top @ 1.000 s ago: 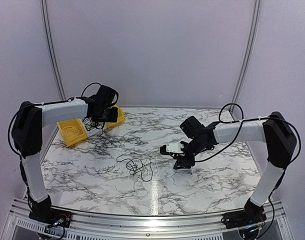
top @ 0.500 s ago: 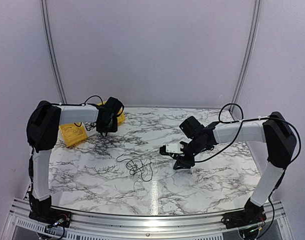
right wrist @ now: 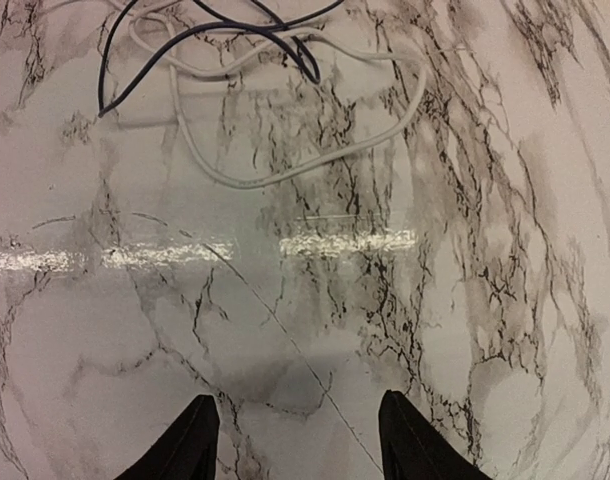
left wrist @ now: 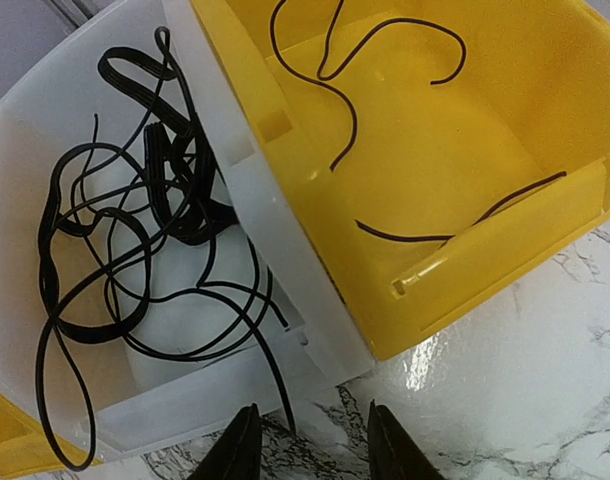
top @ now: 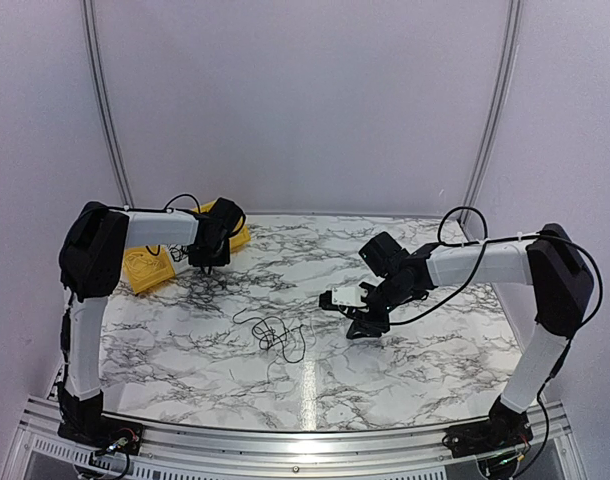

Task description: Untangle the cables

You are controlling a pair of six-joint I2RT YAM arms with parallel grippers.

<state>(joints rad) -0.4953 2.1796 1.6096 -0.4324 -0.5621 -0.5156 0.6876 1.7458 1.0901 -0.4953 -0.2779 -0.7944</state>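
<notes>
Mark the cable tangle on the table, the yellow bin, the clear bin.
cable tangle [top: 273, 332], top external view, middle of knot.
yellow bin [left wrist: 485, 285], left wrist view, front wall.
clear bin [left wrist: 290, 250], left wrist view, side wall beside yellow bin.

A yellow bin [left wrist: 485, 285] sits against a translucent white bin [left wrist: 240, 170] on marble table [left wrist: 525, 400].

Links: the left arm [top: 153, 228] and right arm [top: 480, 262] wore smooth white tubes.
Joints: bulky black housings sat at shoulders, elbows and wrists.
Cables: thin black leads looped along each arm.
Fingers: left gripper [left wrist: 310, 450] and right gripper [right wrist: 295, 440] had black tapered tips.
</notes>
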